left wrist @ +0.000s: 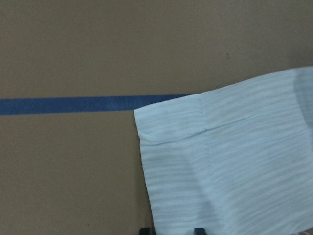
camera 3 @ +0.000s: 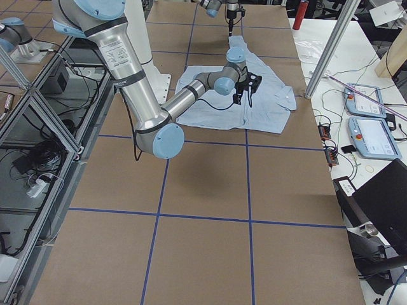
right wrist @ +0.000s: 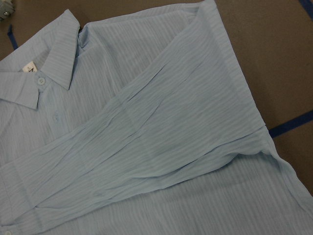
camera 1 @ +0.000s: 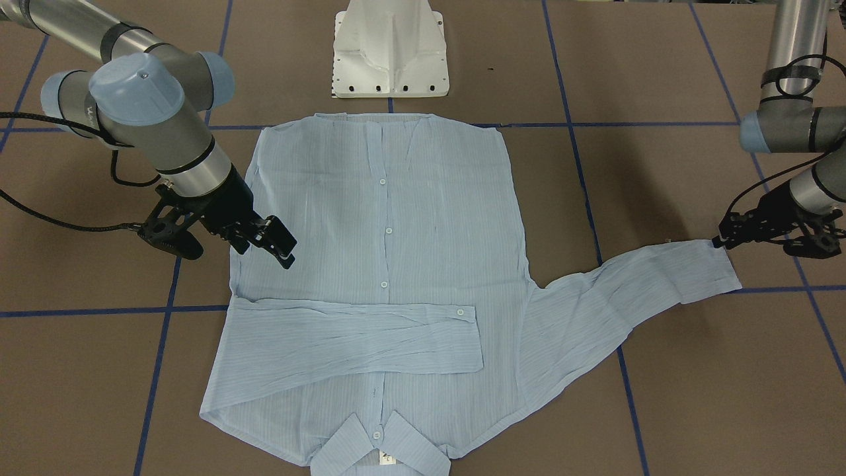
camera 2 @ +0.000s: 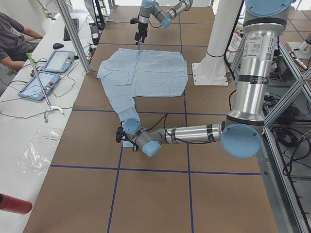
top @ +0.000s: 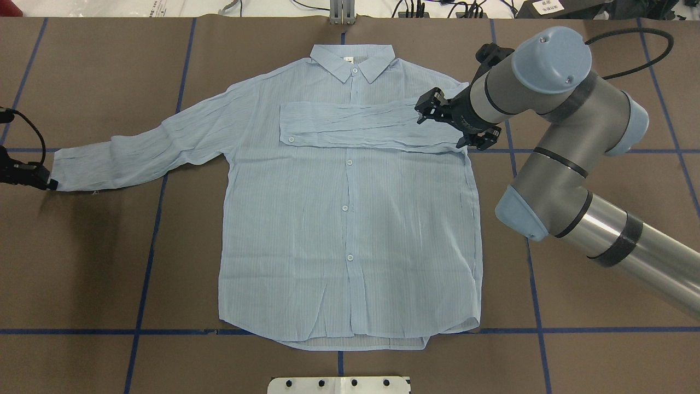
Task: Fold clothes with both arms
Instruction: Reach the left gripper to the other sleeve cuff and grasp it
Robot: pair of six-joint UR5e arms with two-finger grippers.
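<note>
The pale-blue shirt (top: 350, 219) lies flat, buttons up, collar (top: 353, 57) at the far side; it also shows in the front-facing view (camera 1: 396, 218). One sleeve (top: 355, 126) is folded across the chest. The other sleeve (top: 153, 148) stretches out sideways on the table. My left gripper (top: 46, 183) is low at that sleeve's cuff (left wrist: 234, 161) and is still partly open, closing on its corner (camera 1: 717, 242). My right gripper (top: 424, 109) is open and empty, hovering over the shirt's shoulder by the folded sleeve's root (camera 1: 281, 244). The right wrist view shows the folded sleeve (right wrist: 146, 147), no fingers.
The white pedestal base (camera 1: 390, 53) stands at the robot's side of the table, just beyond the shirt's hem. Blue tape lines (top: 147, 241) cross the brown table. An operator (camera 2: 14, 34) and tablets (camera 2: 58, 60) are at a side bench.
</note>
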